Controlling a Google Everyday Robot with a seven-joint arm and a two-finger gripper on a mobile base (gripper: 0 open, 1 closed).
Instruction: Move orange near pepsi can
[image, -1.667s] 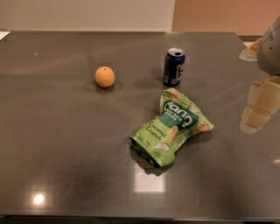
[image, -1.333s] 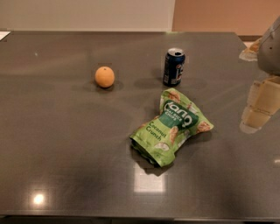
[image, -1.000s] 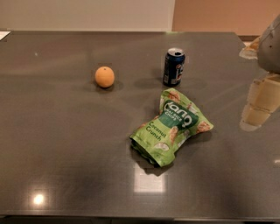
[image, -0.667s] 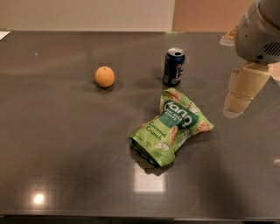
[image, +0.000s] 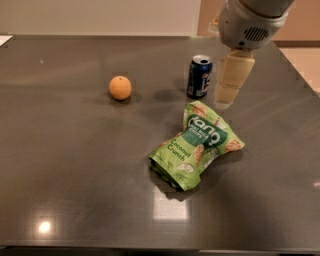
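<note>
Orange (image: 120, 87), round and matte, lies on the glossy worktop (image: 75, 175), apart from the pepsi can (image: 199, 76). Claw (image: 224, 101) hangs beside the can, fully open

green snack bag (image: 197, 145), label reads "Coconut Crunch"

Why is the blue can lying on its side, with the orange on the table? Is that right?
No. The pepsi can stands upright, not on its side, as the camera view shows. The orange is on the table; the gripper hangs beside the can.
</note>
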